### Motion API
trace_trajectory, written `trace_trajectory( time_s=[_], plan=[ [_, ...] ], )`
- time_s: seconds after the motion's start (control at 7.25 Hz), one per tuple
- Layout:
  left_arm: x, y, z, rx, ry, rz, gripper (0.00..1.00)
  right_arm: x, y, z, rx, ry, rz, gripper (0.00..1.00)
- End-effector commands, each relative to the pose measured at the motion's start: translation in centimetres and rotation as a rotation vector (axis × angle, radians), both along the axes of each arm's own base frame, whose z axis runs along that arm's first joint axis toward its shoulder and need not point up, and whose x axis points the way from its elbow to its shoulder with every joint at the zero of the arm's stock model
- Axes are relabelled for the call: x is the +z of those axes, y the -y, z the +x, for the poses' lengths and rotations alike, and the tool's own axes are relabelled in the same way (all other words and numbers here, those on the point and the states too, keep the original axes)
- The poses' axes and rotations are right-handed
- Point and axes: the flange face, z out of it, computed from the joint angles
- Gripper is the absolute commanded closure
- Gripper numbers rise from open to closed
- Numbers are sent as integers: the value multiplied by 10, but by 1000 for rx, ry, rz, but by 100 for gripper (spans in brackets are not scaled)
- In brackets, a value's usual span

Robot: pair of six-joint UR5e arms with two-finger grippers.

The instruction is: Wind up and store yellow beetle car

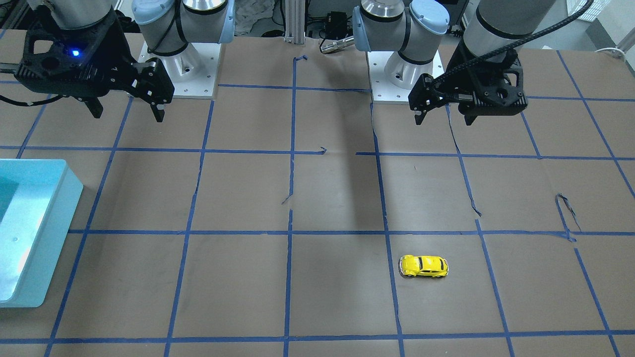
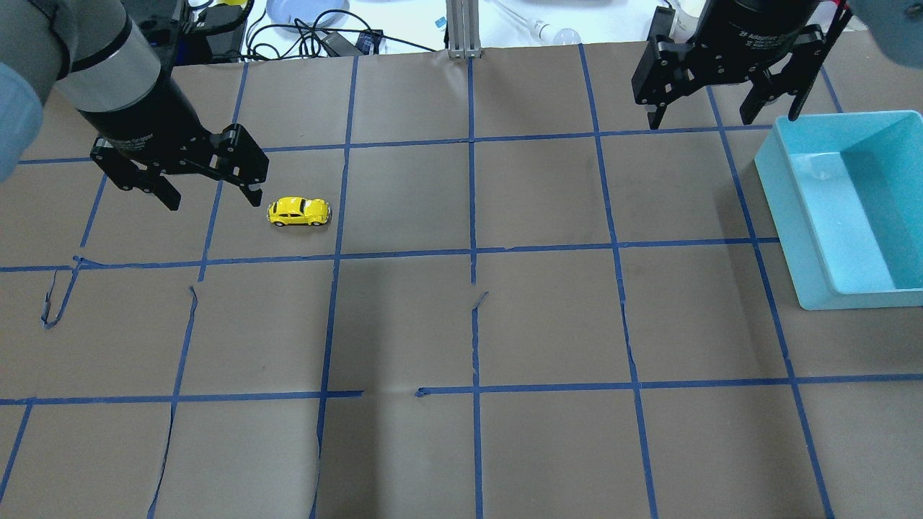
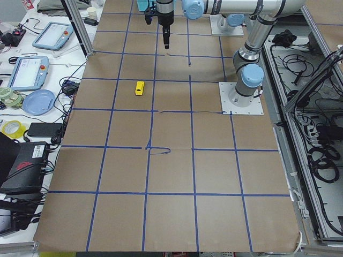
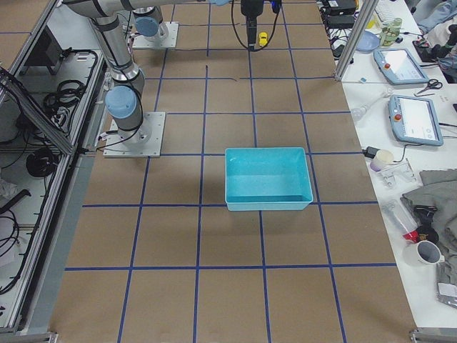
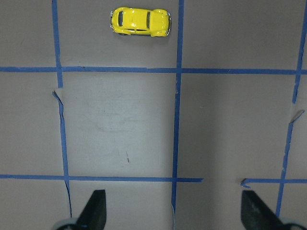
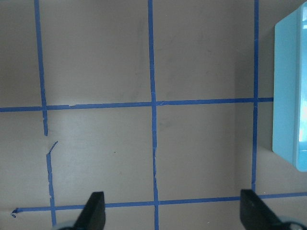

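Observation:
The yellow beetle car [image 2: 298, 211] stands on its wheels on the brown paper table, on my left side; it also shows in the front view [image 1: 424, 266] and at the top of the left wrist view [image 5: 140, 21]. My left gripper [image 2: 214, 200] is open and empty, raised above the table, with the car just off its right finger in the overhead view and well ahead of it in the wrist view. My right gripper [image 2: 721, 119] is open and empty, raised at the far right, next to the far end of the turquoise bin [image 2: 789, 209].
The turquoise bin [image 1: 49, 233] is open-topped and looks empty; its edge shows in the right wrist view [image 6: 288, 96]. Blue tape lines grid the paper, torn and lifted in places [image 2: 61, 295]. Cables and devices lie beyond the table's far edge.

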Motion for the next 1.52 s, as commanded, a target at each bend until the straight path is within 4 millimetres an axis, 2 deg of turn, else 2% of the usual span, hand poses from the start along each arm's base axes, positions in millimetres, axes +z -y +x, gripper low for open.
trace_trajectory(
  time_s=[0.0, 0.14, 0.41, 0.55, 0.69, 0.83, 1.1, 1.24, 1.38],
  plan=[
    [-1, 1, 5, 10, -1, 1, 0, -4, 1, -7, -15, 17, 22, 0],
    [-4, 3, 6, 10, -2, 10, 0, -3, 2, -6, -6, 97, 25, 0],
    [-27, 20, 20, 38, -7, 54, 0, -1, 1, -6, 36, 86, 16, 0],
    [-28, 28, 20, 76, -23, 13, 0, -1, 1, -4, 37, 87, 18, 0],
    [-31, 44, 28, 242, -8, -72, 0, 2, 1, -4, 39, 86, 13, 0],
    [-49, 47, 32, 451, -14, -42, 0, 3, 0, -4, 37, 87, 22, 0],
    [-95, 65, 45, 755, 11, 20, 0, -1, 0, -4, 33, 90, 39, 0],
    [-108, 82, 47, 828, 1, -36, 0, -2, 0, -4, 36, 82, 41, 0],
    [-131, 94, 49, 915, 1, -33, 0, -5, 0, -7, 34, 52, 46, 0]
  ],
)
